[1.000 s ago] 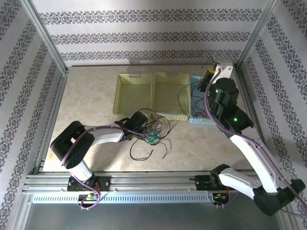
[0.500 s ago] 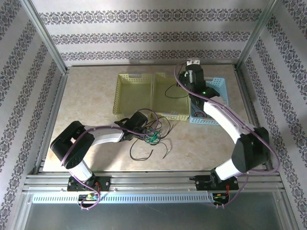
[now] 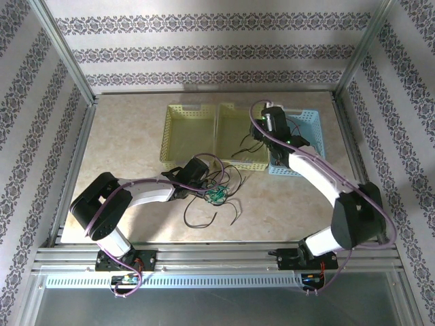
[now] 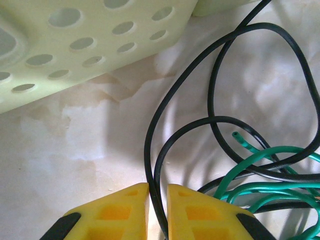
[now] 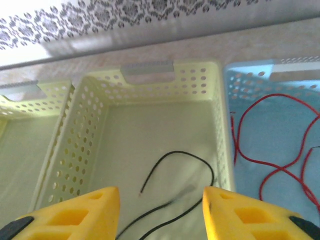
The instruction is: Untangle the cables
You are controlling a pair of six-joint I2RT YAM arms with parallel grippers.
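My left end effector [image 4: 157,200] was narrow, its yellow fingers [image 4: 115,210] pinched on a black cable [image 4: 150,150] that ran straight down between them. Just past the tips, that cable swept up in two big loops and crossed over and under the green cable [image 4: 260,160], which lay bunched to the right. Both rested on the bench [image 4: 60,145], close to the perforated wall of a yellow basket [image 4: 75,50] on the far side.

From above, the tangle [image 3: 217,193] lay on the near side of the baskets, with loose ends trailing toward me.

I judged the step in hand to be drawing this black strand free. To draw the left one's black strand free afterwards, I would pull slowly and low, away from the green bunch and away from the basket wall, watching the crossings. If the green strands started to travel with it, I would stop instead of tightening a knot.

My right end effector [image 5: 160,205] was about half open, still opening, and carried nothing, hanging over the middle basket [image 5: 147,67]. A loose black cable [image 5: 185,157] lay on the basket floor below it. To the right, a red cable [image 5: 280,100] was coiled in the blue basket [image 5: 250,70]. That arm would then be free to come over and pin the green bunch while the left one pulled.
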